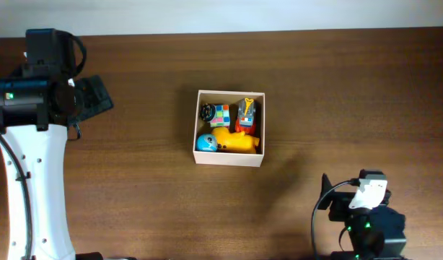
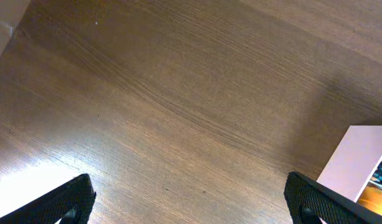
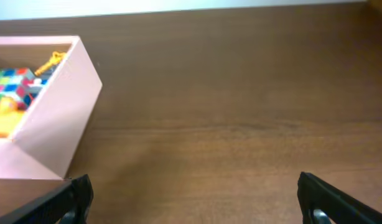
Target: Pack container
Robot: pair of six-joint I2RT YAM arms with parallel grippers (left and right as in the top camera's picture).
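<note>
The container (image 1: 229, 159), a shallow square box with white walls, sits at the table's middle. It holds several toys: a yellow duck (image 1: 234, 141), a blue ball (image 1: 205, 142), a colourful cube (image 1: 220, 114), a black round toy (image 1: 207, 111) and a grey-orange toy (image 1: 247, 113). Its corner shows in the left wrist view (image 2: 356, 165) and its wall in the right wrist view (image 3: 54, 121). My left gripper (image 2: 191, 202) is open and empty over bare table, far left of the container. My right gripper (image 3: 194, 199) is open and empty, at the front right.
The dark wooden table (image 1: 337, 87) reaches a pale wall at the back. The left arm's white link (image 1: 34, 195) runs along the left edge. The right arm's wrist shows at the front right.
</note>
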